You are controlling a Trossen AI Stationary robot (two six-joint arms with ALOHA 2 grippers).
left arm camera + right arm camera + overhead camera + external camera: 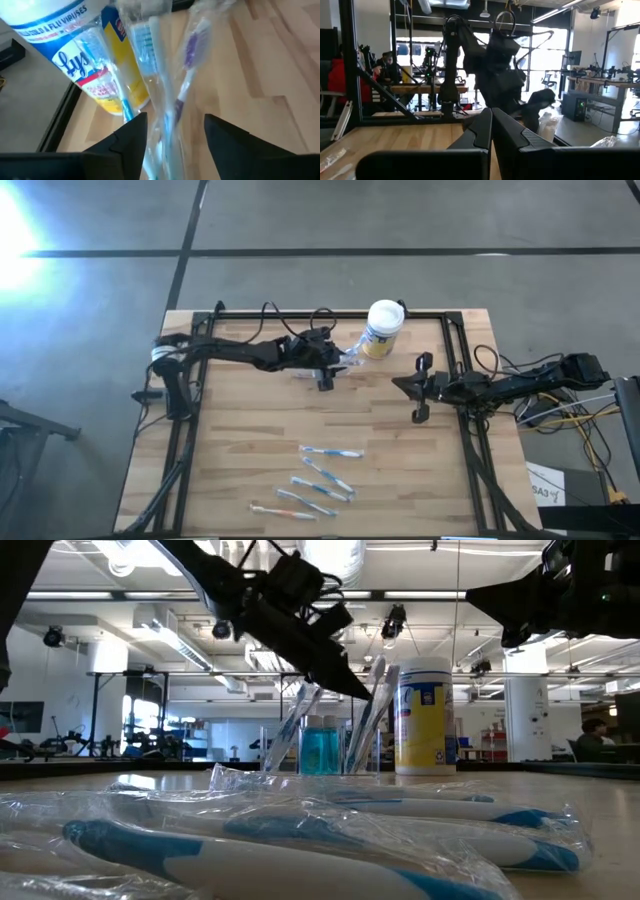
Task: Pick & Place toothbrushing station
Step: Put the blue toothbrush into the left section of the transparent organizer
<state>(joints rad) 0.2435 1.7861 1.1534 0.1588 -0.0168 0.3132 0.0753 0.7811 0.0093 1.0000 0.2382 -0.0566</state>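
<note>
Two risks near the tabletop's [250, 430] far edge: left hand [175, 132], open around wrapped brushes in the clear holder [322, 752], tipping it or bumping the white canister [383, 328].

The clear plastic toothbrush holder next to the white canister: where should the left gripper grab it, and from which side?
Grip the low clear plastic holder across its narrow walls, coming from the side away from the white canister, which stands close beside it. Stay low: wrapped toothbrushes stick up out of it. The left gripper is open there already.
</note>
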